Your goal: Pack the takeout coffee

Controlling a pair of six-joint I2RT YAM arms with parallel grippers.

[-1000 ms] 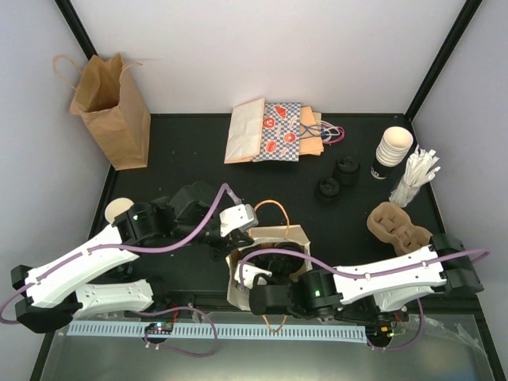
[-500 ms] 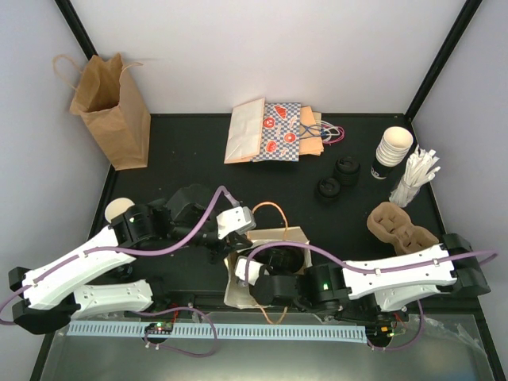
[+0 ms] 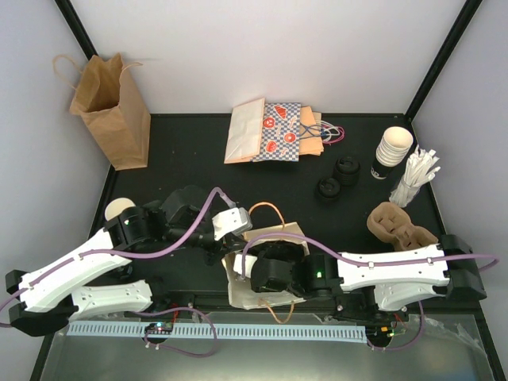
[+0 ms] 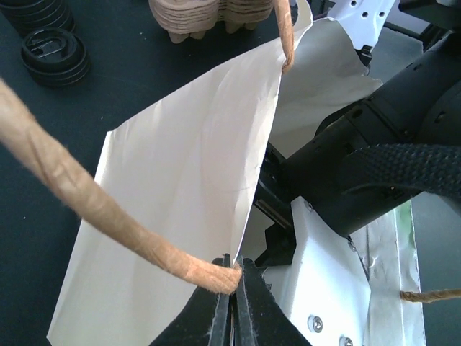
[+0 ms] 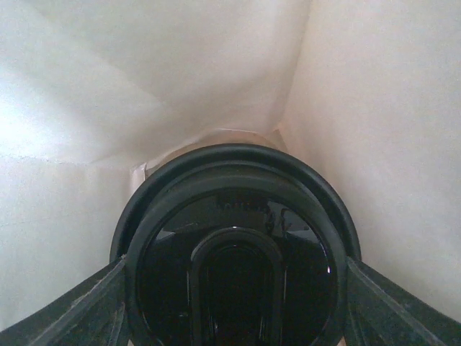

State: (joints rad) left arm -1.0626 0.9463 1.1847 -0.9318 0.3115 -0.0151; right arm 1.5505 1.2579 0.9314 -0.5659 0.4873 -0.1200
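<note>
— How is the overhead view looking?

— Bright, even light is falling from above. The white walls (image 3: 262, 55) are glowing pale, while the black table top (image 3: 182, 159) is swallowing detail around the dark arm joints.

— And the wrist cameras?

— The left one is bending lines toward its corners (a wide lens, plainly), and the twisted paper handle (image 4: 94, 209) is blurring near the lens. The right one is looking into the cream paper bag (image 5: 108, 86), whose paper is glowing brightest at upper left; the black lid (image 5: 234, 216) is showing faint glints and darkening toward the bottom edge.
</note>
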